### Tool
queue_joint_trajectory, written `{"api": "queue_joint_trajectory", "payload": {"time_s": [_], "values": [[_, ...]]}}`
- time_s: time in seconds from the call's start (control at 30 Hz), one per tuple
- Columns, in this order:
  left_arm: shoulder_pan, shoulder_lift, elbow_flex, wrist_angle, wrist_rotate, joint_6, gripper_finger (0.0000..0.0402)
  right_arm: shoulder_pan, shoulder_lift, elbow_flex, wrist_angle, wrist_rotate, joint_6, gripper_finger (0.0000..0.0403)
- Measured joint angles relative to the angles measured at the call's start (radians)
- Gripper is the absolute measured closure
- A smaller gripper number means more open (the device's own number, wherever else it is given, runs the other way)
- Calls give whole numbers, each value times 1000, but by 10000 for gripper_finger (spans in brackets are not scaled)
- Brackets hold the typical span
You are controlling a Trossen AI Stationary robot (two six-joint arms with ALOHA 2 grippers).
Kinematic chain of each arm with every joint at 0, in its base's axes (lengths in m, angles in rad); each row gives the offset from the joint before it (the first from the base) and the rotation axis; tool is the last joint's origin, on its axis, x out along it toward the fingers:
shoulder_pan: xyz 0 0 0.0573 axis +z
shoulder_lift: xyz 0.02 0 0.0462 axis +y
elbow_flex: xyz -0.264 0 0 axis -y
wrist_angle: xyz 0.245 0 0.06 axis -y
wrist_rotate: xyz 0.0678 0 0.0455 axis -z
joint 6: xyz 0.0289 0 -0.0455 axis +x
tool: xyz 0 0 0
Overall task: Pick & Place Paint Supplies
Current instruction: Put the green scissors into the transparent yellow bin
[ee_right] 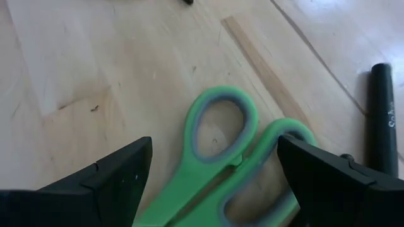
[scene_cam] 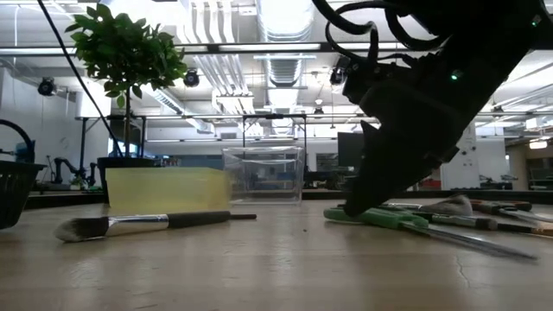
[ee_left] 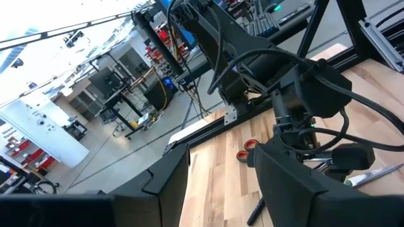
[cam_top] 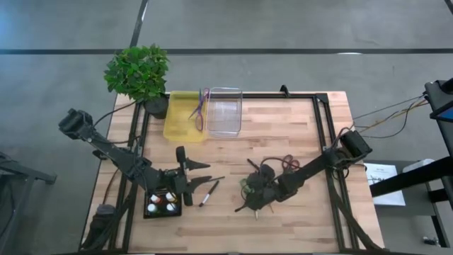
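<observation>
Right now the right gripper (ee_right: 214, 149) hangs low over the green scissors (ee_right: 186, 173), with its two fingers spread wide on either side of the handle loops. It is not squeezing anything yet. The scissors lie flat on the wooden table (cam_top: 283, 127) in a small heap of tools near the front right.

I think the scissors are light and stiff. The plastic loops look smooth, so they could slip. The best place to pinch is probably across the two loops, or just past them where the handle gets thin. Because they lie so flat, the fingers need to go almost down to the wood.

The left gripper (cam_top: 202, 171) is partly spread and holds nothing. It hovers near the front left, high above the table, by a dark tray (cam_top: 148, 212) of little paint bottles (cam_top: 164, 201). A thin brush (cam_top: 209, 193) lies on the table beside it. It looks very light and could roll.

At the back sit a yellow bin (cam_top: 178, 127) and a clear bin (cam_top: 225, 124), side by side.

Some things are hard to see. From above, the right gripper covers most of the heap, so I cannot count the tools under it. The scissor blades are cut off in the right wrist view. The bottle colours are tiny, but I can make out white, orange and red.
</observation>
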Motion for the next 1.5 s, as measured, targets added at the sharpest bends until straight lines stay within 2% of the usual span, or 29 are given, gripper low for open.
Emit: {"api": "queue_joint_trajectory", "payload": {"time_s": [0.2, 0.5, 0.6, 0.83, 0.93, 1.1, 1.5], "values": [[-1, 0, 0, 0, 10, -3, 216, 4, 0, -9, -10, -59, 9, 62], [-1, 0, 0, -1, 15, -3, 216, 11, -1, -20, -29, -54, 16, 69], [-1, 0, 0, -1, 15, -3, 216, 11, -1, -29, -29, -35, 18, 102], [-1, 0, 0, -1, 15, -4, 216, 11, -2, -31, -32, -32, -7, 218], [-1, 0, 0, -2, 16, -4, 216, 11, -2, -32, -32, -32, -25, 250], [-1, 0, 0, -4, 16, -4, 216, 17, -2, -27, -35, -1, -53, 270], [-1, 0, 0, -9, 18, -6, 216, 57, -4, 18, -29, 11, -119, 278]]}}
